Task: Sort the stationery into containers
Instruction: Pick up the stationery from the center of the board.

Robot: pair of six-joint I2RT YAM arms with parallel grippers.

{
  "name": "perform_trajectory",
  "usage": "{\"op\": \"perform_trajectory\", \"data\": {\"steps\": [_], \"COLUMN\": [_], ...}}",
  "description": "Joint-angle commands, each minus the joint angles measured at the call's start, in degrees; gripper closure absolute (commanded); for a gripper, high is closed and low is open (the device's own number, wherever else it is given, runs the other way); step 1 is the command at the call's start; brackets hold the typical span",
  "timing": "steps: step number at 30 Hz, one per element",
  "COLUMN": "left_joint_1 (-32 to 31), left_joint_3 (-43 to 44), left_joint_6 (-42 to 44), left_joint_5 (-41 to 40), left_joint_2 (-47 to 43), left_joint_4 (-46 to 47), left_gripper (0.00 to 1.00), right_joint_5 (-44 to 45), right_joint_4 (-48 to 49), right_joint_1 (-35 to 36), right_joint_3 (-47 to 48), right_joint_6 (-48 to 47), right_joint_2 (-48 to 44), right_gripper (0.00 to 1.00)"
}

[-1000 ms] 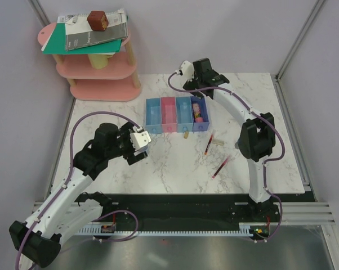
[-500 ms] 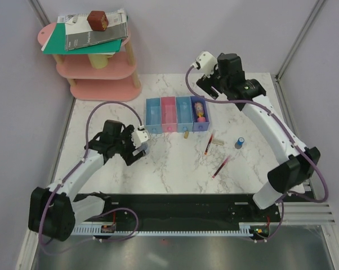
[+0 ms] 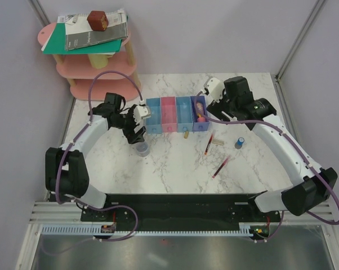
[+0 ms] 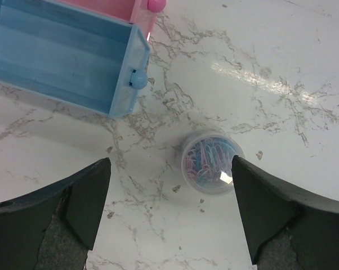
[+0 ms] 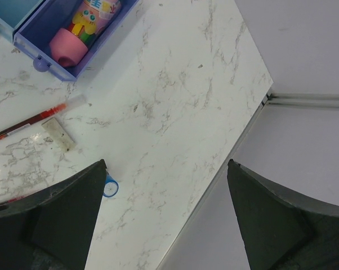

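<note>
On marble table [image 4: 282, 50], clip tub [image 4: 210, 162] sits below and ahead of left jaws (spread).

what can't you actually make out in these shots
Right wrist view: the small blue cylinder is mostly hidden behind a finger of the right gripper.
Right wrist view: the red pen runs off the left edge; the purple-blue bin is cut by the top edge.
Left wrist view: the light blue bin is cut by the top and left edges.
Top view: the tan eraser is too small to identify.
</note>
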Motion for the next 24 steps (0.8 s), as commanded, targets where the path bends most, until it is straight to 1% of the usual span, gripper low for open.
{"op": "perform_trajectory", "data": {"steps": [1,8,13,17,24], "left_joint_1": [-0.02,-0.55,-2.57,-4.67,-6.08], "left_joint_3": [3.27,1.79,-0.24,-3.48,-6.21], "left_joint_6": [5.05,5.4,4.09,3.03,1.54], "left_joint_5": [1.51,-2.1,-3.77,-6.05,-8.78], "left_joint_2": [4.0,6.99,5.77,4.71,4.8], "left_joint_4": [-6.63,-5.93,-3.82,-0.75,2.94], "left_gripper": [0.06,0.05,0.04,0.03,0.02], "right_joint_5": [2.28,2.19,2.81,2.99,2.46], "right_joint_4": [0.0,0.17,0.35,0.44,0.52], "right_joint_1": [0.01,-0.16,-0.34,-0.51,-0.69], "right_joint_3": [-0.1,-1.06,-1.95,-1.42,-1.77], "right_joint_6": [-0.33,0.2,-0.06,0.02,0.46], "right_joint_2": [-3.02,-3.63,-4.42,-4.69,-5.3], "right_gripper": [0.04,0.04,0.04,0.04,0.04]}}
